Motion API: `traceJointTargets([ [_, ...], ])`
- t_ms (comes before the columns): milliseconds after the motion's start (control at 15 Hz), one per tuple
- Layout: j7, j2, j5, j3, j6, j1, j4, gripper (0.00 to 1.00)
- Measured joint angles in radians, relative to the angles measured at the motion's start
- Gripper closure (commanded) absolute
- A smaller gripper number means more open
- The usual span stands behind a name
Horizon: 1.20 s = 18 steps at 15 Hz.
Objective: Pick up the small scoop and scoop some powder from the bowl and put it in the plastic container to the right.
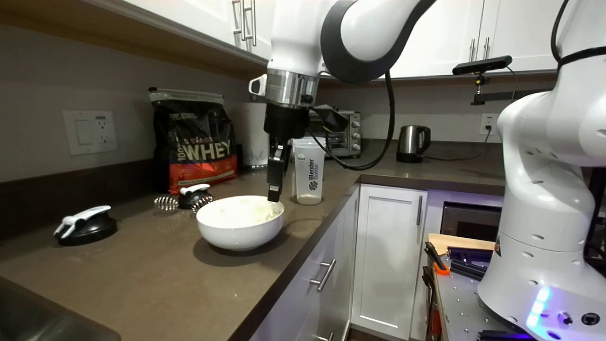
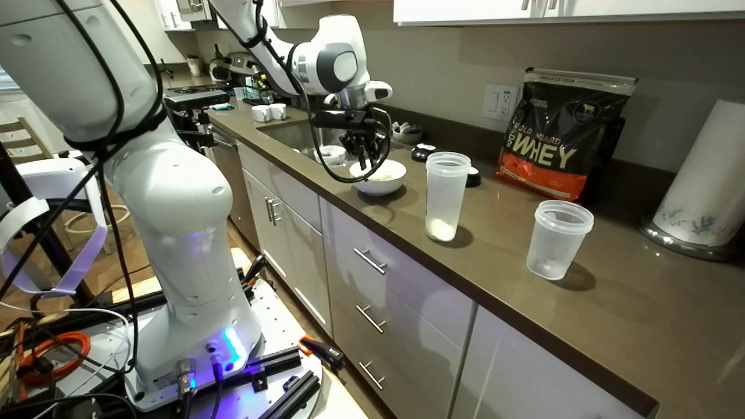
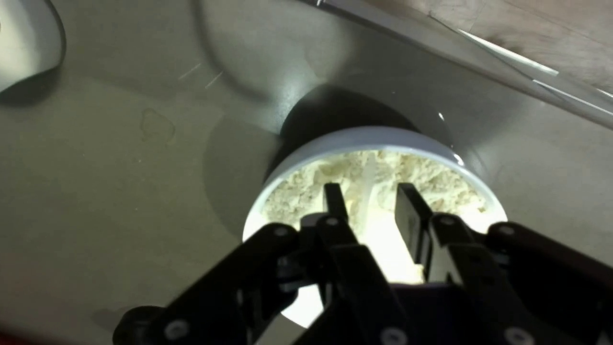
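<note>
Black-and-red whey bag [image 2: 560,139] near a paper-towel roll [image 2: 701,174], steel kettle [image 1: 410,143] and toaster oven [image 1: 349,137] on the counter [image 1: 156,289].

I look over a brown countertop [image 1: 156,284] carrying the white bowl [image 1: 240,236] near its edge, the plastic container [image 1: 308,173], a second clear container [image 2: 557,241], the whey bag [image 1: 196,142], a paper-towel stand [image 2: 678,243], two black lids [image 1: 90,229], two wire balls [image 1: 165,203], a kettle [image 1: 408,143] and a toaster oven [image 1: 339,141]

Open counter [image 1: 156,284] between bowl [image 1: 239,235] and sink [image 1: 45,317], plastic container [image 1: 308,173] blocking one side, black lids [image 1: 94,230] toward the wall [image 1: 28,104]
</note>
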Motion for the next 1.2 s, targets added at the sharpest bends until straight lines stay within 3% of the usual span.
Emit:
traceJointTargets([
  [67,0.001,0.0,0.0,0.003,0.003,0.0,-0.005,0.86],
  [333,0.005,0.0,0.0,0.015,0.019,0.0,-0.024,0.75],
  [400,0.005,0.0,0.0,0.016,0.021,0.0,-0.027,0.78],
  [533,0.005,0.0,0.0,0.017,0.025,0.0,-0.031,0.67],
  [600,0.005,0.0,0.0,0.016,0.026,0.0,-0.031,0.68],
  [867,0.005,0.005,0.0,0.013,0.027,-0.002,-0.025,0.58],
  [1133,0.005,0.029,-0.004,0.001,0.027,-0.005,0.008,0.72],
  [1200,0.005,0.039,-0.005,-0.003,0.027,-0.005,0.02,0.7],
])
